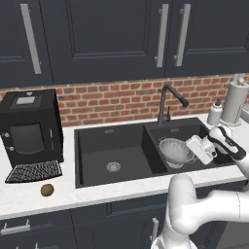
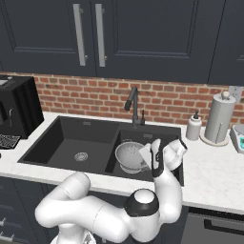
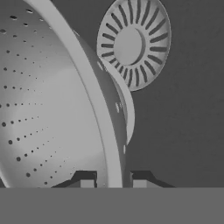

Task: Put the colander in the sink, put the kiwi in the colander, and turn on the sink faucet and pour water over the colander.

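The silvery-white perforated colander (image 1: 175, 151) (image 2: 128, 156) is in the right basin of the black double sink (image 1: 97, 141) (image 2: 62, 138), tilted. My gripper (image 1: 193, 148) (image 2: 146, 155) reaches down at the colander's right edge. In the hand view the gripper (image 3: 113, 183) has a fingertip on each side of the colander's (image 3: 43, 109) rim and is shut on it, with the basin's steel drain (image 3: 133, 43) beyond. The brown kiwi (image 1: 47, 189) lies on the white counter, left of the sink near the front edge. The dark faucet (image 1: 168, 99) (image 2: 133, 105) stands behind the basins; no water runs.
A black coffee machine (image 1: 29, 126) with a grille tray (image 1: 33, 171) stands left of the sink. A white soap dispenser (image 1: 215, 113) (image 2: 193, 127) and a paper-towel roll (image 1: 235, 102) (image 2: 219, 116) stand at the back right. The left basin holds a drain (image 1: 113, 167).
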